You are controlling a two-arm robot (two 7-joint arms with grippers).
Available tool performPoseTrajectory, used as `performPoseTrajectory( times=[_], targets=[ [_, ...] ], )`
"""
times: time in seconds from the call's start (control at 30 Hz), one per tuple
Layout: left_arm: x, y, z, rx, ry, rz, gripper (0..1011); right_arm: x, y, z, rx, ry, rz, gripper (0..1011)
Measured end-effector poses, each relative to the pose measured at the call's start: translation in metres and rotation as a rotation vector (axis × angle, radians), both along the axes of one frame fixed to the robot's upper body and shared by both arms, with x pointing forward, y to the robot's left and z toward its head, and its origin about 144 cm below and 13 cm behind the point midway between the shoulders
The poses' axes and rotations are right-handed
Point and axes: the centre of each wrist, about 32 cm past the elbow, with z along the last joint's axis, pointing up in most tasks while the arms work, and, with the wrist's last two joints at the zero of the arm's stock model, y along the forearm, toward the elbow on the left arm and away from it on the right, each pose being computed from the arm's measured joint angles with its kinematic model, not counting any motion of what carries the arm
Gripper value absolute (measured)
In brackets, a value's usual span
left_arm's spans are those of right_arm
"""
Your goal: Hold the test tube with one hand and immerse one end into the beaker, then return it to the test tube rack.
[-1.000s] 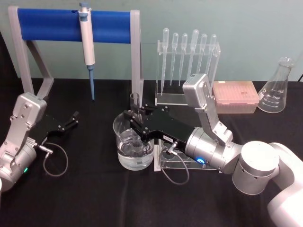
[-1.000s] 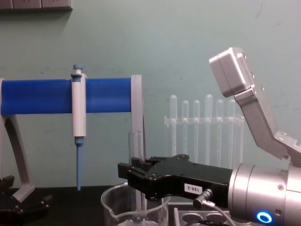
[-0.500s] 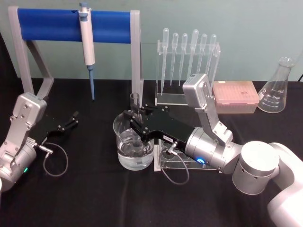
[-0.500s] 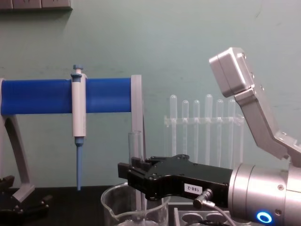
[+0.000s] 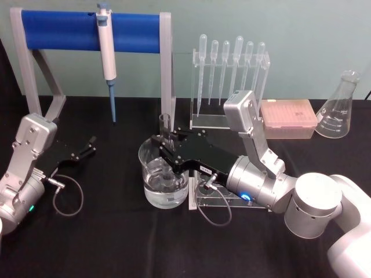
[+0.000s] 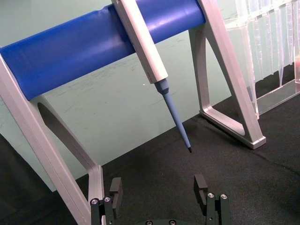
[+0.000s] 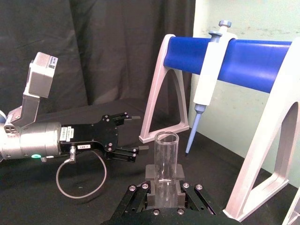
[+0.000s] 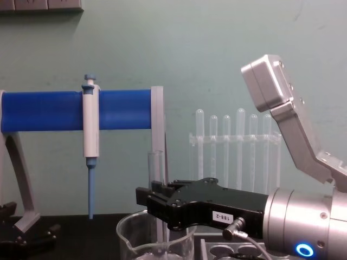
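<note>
**Tube standing in the beaker, right gripper clamped on it**

From the head view I see the beaker (image 5: 164, 179), wide clear glass with a pouring lip, holding clear liquid in its lower part; the test tube (image 5: 165, 128) stands upright inside it, open rim above the beaker's rim, lower end down in the glass; I cannot tell how far under the liquid the tip sits. My right gripper (image 5: 166, 152) reaches in over the beaker from the right, black fingers closed on the tube's upper shaft; the right wrist view shows the round glass rim standing above the pads (image 7: 155, 184). My left gripper (image 5: 90, 145) rests on the black cloth at the left, well apart, fingers spread and empty. Behind: a blue-and-white micropipette (image 5: 106, 52) hanging on a blue-barred stand (image 5: 64, 30); a clear rack of plastic pipettes (image 5: 231, 63); a conical flask (image 5: 338, 107) at far right.
</note>
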Motion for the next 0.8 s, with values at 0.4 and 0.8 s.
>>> performPoseTrajectory(
  times=[0.4,0.8],
  targets=[
    [0.0000,0.0000,0.0000,0.000,0.000,0.000,1000,0.0000,0.0000,0.0000,0.000,0.000,0.000,224],
    [0.0000,0.0000,0.0000,0.000,0.000,0.000,1000,-0.0001,0.0001,0.0020,0.002,-0.003,0.000,225]
  ],
)
